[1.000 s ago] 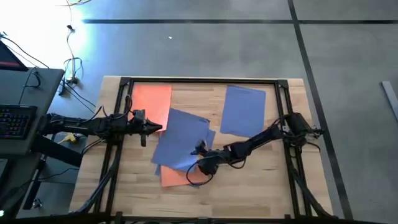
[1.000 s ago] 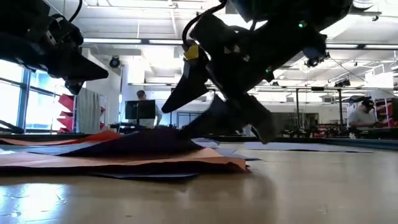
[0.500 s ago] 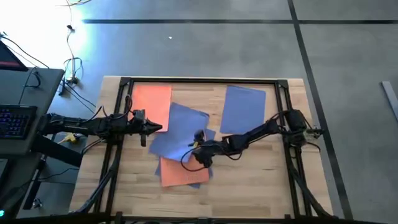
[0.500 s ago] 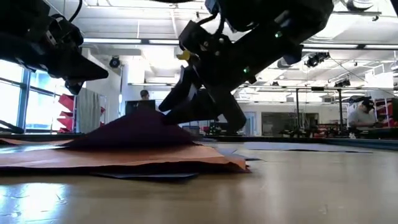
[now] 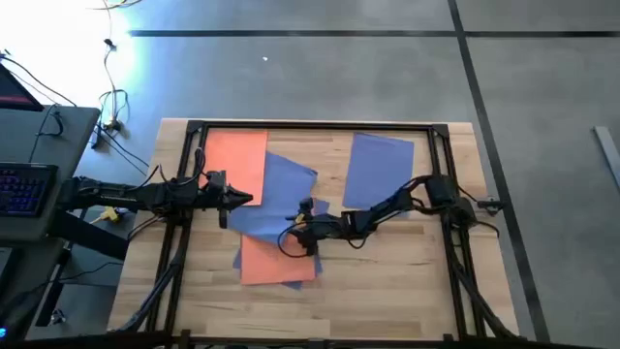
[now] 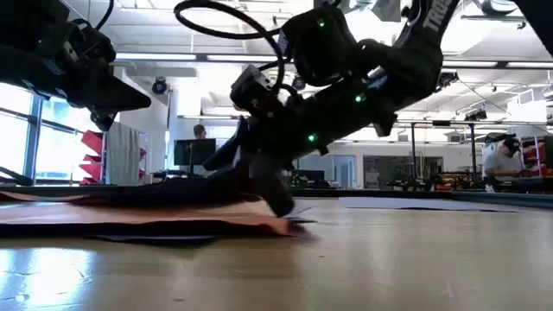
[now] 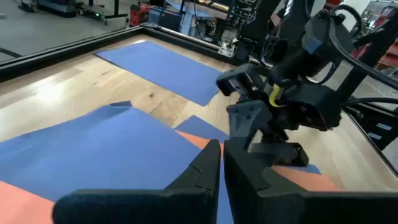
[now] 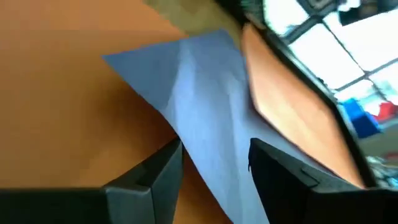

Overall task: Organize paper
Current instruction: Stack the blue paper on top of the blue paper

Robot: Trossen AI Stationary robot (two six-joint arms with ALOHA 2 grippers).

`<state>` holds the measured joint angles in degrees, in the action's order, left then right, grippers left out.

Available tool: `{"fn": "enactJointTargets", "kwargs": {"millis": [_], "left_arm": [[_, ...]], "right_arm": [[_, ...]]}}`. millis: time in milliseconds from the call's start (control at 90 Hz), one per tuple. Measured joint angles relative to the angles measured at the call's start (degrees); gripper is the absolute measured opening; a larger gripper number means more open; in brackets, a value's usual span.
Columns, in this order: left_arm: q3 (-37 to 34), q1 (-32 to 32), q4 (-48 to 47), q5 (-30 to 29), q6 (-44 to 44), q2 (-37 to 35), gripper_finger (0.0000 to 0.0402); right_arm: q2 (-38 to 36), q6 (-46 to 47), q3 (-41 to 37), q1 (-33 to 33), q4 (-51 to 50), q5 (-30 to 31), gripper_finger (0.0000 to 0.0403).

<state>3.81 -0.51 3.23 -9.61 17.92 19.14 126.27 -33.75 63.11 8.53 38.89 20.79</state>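
The paper lies in several sheets on the wooden table. An orange sheet (image 5: 237, 155) is at the far left and a blue sheet (image 5: 380, 170) at the far right. A second blue sheet (image 5: 281, 189) in the middle overlaps the far orange one and a near orange sheet (image 5: 276, 262), which has blue showing under it. My right gripper (image 5: 295, 236) is low over the middle pile, open, with a blue sheet's corner (image 8: 186, 93) between its fingers. My left gripper (image 5: 250, 201) hovers shut above the pile's left part. My right gripper comes slanting down from the table's right side onto the middle pile. Its fingers stand apart on either side of the blue sheet's corner (image 8: 205, 137). One fingertip (image 6: 281, 206) reaches down to the pile's edge. Whether the fingers pinch any sheet, I cannot tell.
A black metal frame (image 5: 310, 126) runs round the table top. Bare wood lies near the front edge (image 5: 387, 291) and between the pile and the right blue sheet. A desk with a keyboard (image 5: 24, 189) stands left of the table. People show far off in the room behind.
My right gripper has moved toward the table's far and left edges and has come lower. The middle blue sheet slid with it toward the far left; half a second ago it rose in a peak, now it lies nearly flat. The near orange sheet shifted a little left.
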Motion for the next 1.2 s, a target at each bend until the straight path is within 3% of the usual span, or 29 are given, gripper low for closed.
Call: {"fn": "enactJointTargets", "kwargs": {"millis": [178, 478, 633, 778, 956, 1078, 1200], "left_arm": [[-1.2, 0.0, 1.9, -0.1, 0.1, 0.2, 0.0], [-3.2, 0.0, 1.4, 0.4, 2.9, 2.1, 0.0], [-3.2, 0.0, 1.5, 0.4, 3.0, 2.7, 0.0], [-3.2, 0.0, 2.3, 0.5, 3.0, 2.8, 0.0], [-3.2, 0.0, 3.6, 0.5, 3.0, 2.9, 0.0], [-3.2, 0.0, 3.6, 0.5, 3.0, 2.8, 0.0], [-3.1, 0.0, 3.6, 0.6, 3.0, 2.8, 0.0]], "right_arm": [[0.3, -1.1, 2.3, -1.6, -2.1, 1.4, 0.0158], [0.3, -5.1, 12.2, -2.3, -23.2, -5.1, 0.0158], [0.3, -8.6, 15.0, -2.0, -24.9, -5.6, 0.0158], [1.2, -7.8, 17.8, -3.4, -26.7, -12.0, 0.0158], [5.8, -7.2, 22.9, -5.1, -31.0, -14.8, 0.0155], [9.0, -7.0, 27.2, -5.2, -32.4, -13.6, 0.0125], [10.7, -5.7, 29.9, -4.9, -33.6, -11.7, 0.0047]]}}
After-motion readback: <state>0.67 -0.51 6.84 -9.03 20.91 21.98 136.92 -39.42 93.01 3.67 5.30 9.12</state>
